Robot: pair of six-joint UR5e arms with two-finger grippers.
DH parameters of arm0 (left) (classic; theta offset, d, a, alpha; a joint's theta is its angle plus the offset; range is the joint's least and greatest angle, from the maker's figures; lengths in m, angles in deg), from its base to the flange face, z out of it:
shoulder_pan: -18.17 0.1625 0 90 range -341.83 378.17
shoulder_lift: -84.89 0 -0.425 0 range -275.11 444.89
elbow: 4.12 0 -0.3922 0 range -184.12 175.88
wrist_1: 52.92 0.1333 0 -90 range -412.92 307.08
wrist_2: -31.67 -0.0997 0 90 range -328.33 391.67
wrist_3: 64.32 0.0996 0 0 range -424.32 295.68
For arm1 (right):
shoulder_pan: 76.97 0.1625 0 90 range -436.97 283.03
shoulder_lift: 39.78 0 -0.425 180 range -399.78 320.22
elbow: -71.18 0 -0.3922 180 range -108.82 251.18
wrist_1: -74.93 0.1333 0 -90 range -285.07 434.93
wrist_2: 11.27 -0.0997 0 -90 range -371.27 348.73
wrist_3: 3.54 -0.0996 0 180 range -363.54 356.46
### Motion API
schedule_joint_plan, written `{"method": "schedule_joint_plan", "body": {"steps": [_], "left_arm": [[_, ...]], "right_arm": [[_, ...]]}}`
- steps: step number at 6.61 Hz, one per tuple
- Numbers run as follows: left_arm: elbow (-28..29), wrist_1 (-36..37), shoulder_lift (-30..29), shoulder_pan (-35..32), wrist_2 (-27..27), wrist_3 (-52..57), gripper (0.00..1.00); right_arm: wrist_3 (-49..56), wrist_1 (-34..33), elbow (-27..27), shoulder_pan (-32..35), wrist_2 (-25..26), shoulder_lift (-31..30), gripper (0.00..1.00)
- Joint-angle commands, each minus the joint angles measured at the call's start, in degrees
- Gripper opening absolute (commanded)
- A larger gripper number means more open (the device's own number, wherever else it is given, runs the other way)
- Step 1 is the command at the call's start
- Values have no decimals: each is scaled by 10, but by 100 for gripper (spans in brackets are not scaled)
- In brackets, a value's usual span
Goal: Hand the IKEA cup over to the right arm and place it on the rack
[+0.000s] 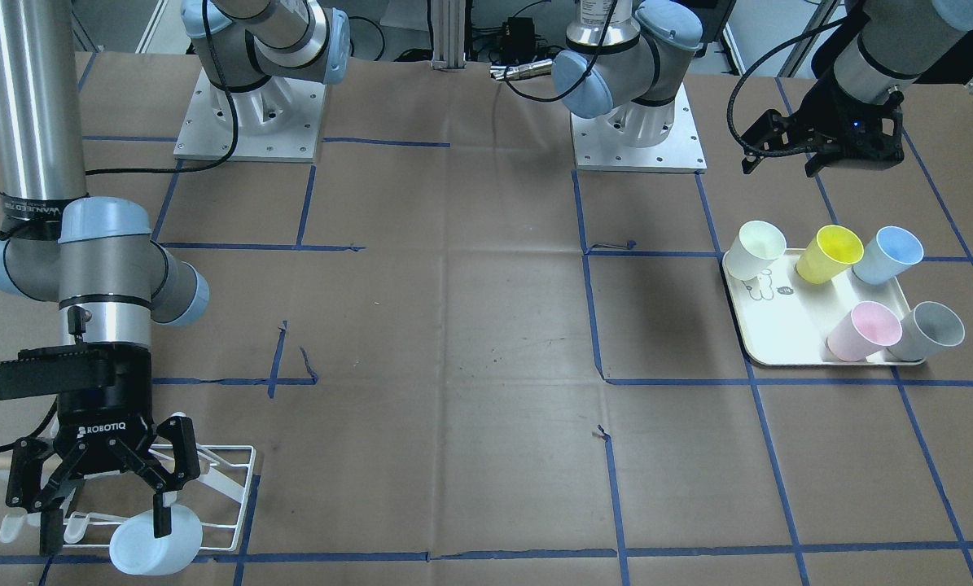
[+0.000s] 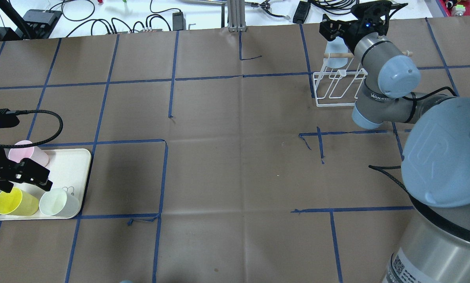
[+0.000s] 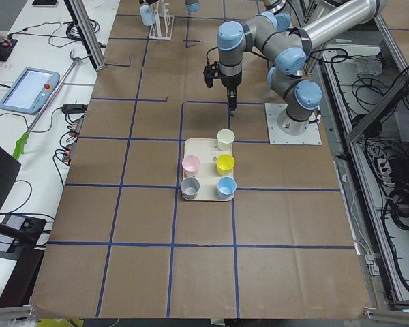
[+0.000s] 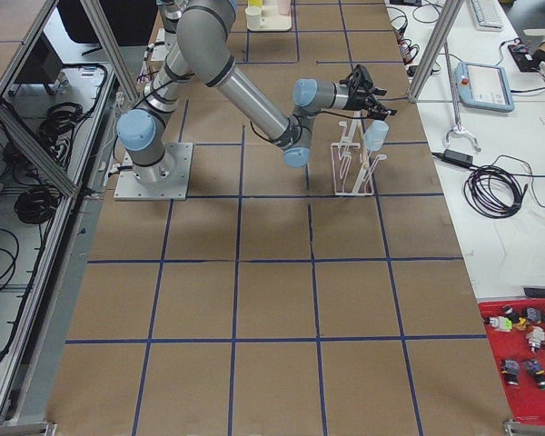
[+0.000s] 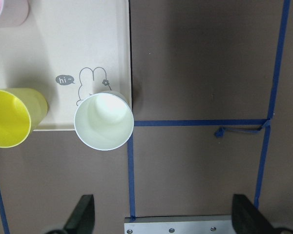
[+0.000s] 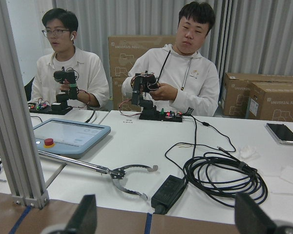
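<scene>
While my right gripper (image 1: 103, 529) and left gripper (image 5: 163, 217) gape empty, the cup (image 1: 156, 544) at the rack (image 1: 238, 488) looks light and slick; I'd pinch its rim.

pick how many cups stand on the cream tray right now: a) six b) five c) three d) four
b: the tray holds five, the white cup, yellow cup, blue cup, pink cup and grey cup; one more, a pale blue cup, is over at the rack.
</scene>
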Motion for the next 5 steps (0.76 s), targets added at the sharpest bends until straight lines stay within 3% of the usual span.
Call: {"method": "schedule_joint_plan", "body": {"steps": [1,3,5], "left_arm": [[-76,109,-18,0,-2,-1,99],[-148,215,-39,0,-3,1,99],[-159,269,-81,0,-4,1,99]], "right_arm": [[-25,3,-4,33,-15,-62,100],[-105,3,-25,83,-19,-92,100],[-204,2,-38,130,-18,-126,100]]}}
